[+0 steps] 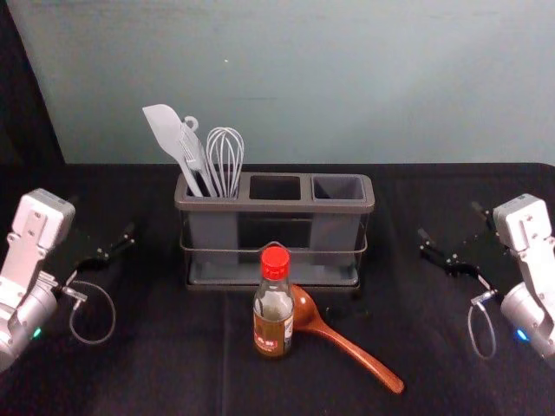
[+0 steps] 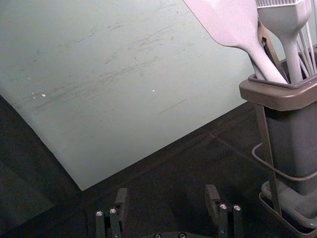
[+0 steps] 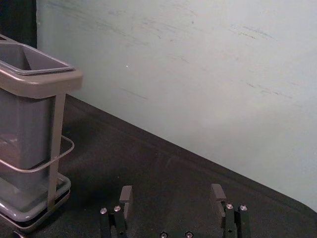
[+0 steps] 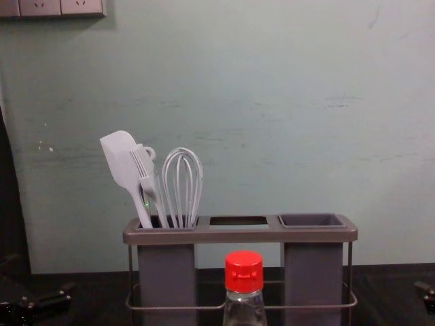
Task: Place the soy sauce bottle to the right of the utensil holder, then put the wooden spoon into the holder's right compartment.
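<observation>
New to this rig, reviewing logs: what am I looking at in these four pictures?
A two-armed robot facing a table under dark cloth. One picture looks down from its head, one looks forward from its chest, and one comes from each wrist.

The left gripper and right gripper are open and hold nothing, one out to each side of the utensil holder. The holder's left compartment has utensils in it, including a spatula and a whisk. In front stands a red-capped soy sauce bottle. A wooden spoon lies beside it, on the robot's right.
</observation>
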`<act>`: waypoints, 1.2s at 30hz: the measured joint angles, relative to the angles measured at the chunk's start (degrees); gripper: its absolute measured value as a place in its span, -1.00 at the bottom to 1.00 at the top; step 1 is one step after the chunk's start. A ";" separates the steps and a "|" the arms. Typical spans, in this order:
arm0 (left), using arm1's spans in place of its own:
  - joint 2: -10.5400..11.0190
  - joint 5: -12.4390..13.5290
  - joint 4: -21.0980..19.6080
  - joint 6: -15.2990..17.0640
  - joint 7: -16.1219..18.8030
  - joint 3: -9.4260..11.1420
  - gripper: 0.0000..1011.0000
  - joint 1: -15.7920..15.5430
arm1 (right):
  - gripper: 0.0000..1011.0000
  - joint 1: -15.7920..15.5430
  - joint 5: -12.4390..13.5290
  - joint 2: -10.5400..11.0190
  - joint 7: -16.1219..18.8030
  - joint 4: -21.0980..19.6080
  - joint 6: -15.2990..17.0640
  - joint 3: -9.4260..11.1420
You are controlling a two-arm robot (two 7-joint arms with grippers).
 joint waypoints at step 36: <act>0.00 0.00 0.00 0.00 0.00 0.00 1.00 0.00 | 0.98 0.00 0.00 0.00 0.00 0.00 0.00 0.00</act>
